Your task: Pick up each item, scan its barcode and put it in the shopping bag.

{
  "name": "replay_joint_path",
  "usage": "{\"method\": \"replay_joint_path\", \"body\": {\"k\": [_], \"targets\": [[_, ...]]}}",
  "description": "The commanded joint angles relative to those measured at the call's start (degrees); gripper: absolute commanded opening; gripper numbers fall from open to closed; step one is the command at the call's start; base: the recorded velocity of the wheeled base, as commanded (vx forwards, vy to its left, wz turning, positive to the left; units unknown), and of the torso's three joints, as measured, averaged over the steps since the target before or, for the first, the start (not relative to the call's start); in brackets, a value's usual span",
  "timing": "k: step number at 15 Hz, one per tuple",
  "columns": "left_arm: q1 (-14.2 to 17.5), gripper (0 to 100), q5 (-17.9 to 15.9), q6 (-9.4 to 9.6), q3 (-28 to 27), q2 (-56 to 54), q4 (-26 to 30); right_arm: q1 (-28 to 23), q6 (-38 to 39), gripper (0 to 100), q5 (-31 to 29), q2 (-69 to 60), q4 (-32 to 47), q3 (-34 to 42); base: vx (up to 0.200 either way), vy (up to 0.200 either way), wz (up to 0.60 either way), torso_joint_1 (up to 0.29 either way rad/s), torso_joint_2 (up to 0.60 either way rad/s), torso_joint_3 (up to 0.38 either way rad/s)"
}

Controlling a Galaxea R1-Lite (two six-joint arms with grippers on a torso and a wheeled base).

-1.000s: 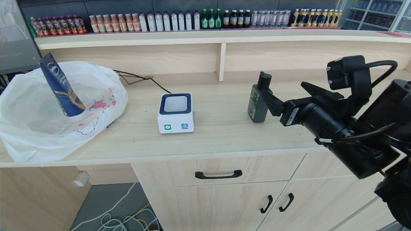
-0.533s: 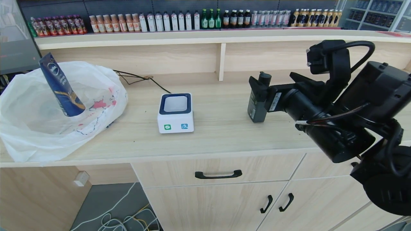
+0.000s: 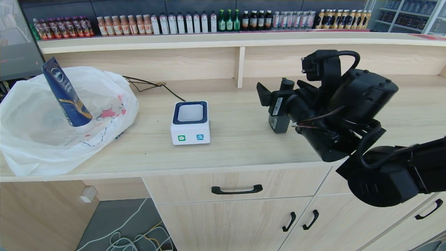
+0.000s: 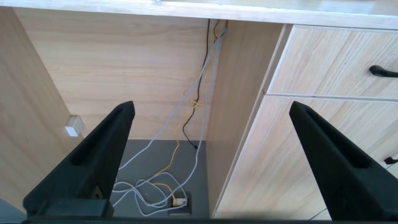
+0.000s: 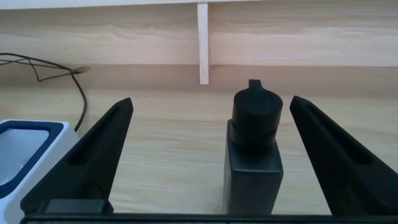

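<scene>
A dark grey bottle (image 3: 278, 124) with a black cap stands upright on the wooden counter (image 3: 244, 146), right of the white scanner (image 3: 191, 122). My right gripper (image 3: 278, 94) is open at the bottle's upper part, one finger on each side. In the right wrist view the bottle (image 5: 254, 155) stands between the spread fingers of the right gripper (image 5: 211, 106), closer to one of them. The white shopping bag (image 3: 41, 139) lies at the counter's left end, with a blue tube (image 3: 66, 96) leaning inside it. My left gripper (image 4: 211, 109) is open and holds nothing, below counter level facing the cabinet.
A black cable (image 3: 150, 85) runs along the counter behind the scanner. A vertical divider (image 3: 239, 66) stands under the upper shelf behind the bottle, and several drink bottles (image 3: 209, 21) line that shelf. Drawer handles (image 3: 237, 190) sit below the counter edge. Loose cables (image 4: 161, 180) lie on the floor.
My right arm has swung left and forward, bringing its open fingers from beside the bottle to either side of it. The bottle, scanner and bag have not moved.
</scene>
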Motion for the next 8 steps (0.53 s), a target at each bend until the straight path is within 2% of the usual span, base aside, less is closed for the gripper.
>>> {"method": "replay_joint_path", "body": {"k": [1, 8], "targets": [[0.0, 100, 0.0, 0.0, 0.0, -0.02, 0.0, -0.59, 0.16, 100, 0.01, 2.03, -0.02, -0.44, 0.0, 0.0, 0.0, 0.0, 0.0, 0.0], [-0.09, 100, 0.0, 0.0, 0.0, -0.02, 0.0, -2.34, 2.53, 100, 0.37, 4.23, -0.02, -0.44, 0.0, 0.0, 0.0, 0.0, 0.0, 0.0]]}}
